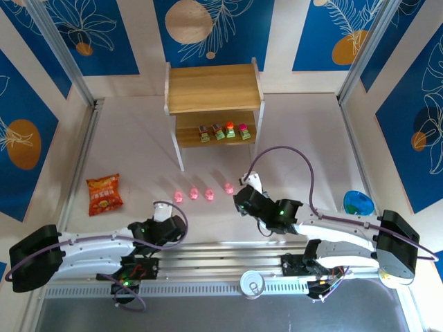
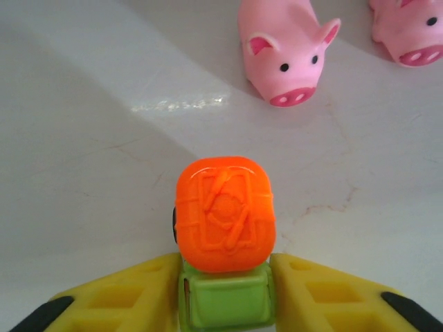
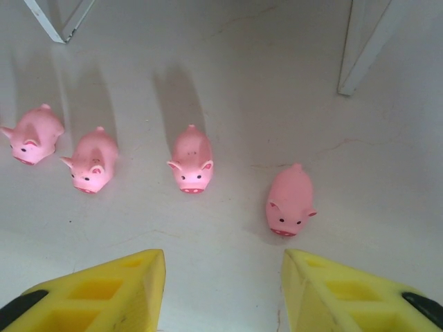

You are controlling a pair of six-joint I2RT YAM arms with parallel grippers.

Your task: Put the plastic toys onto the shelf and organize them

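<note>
Step in hand: pick-up of a block toy, prob. the last one not on the shelf. The left gripper has its jaws pressed on both sides of the block toy, which has an orange top and a green base. It's at approx 7 o'clock on the table, near the arm bases. Can't tell if it's off the surface yet.

The shelf stands at 12 o'clock. Its lower tier carries four more blocks in a row, w/ free room at the 9 o'clock end. Four pigs stand in a line mid-table, btwn shelf and arms.

The right gripper hangs just short of the rightmost pig, jaws part open, nothing btwn them. In the wrist view that pig sits at approx 1 o'clock of the gap, so not centred.

Next move, as I judge it:
- **Left arm:** lift straight up, carry toward 12 o'clock clear of the pig line, go in low under the top board, and set the toy down at the row's 9 o'clock end.
- **Right arm:** nudge over to centre on its pig before closing.
</note>
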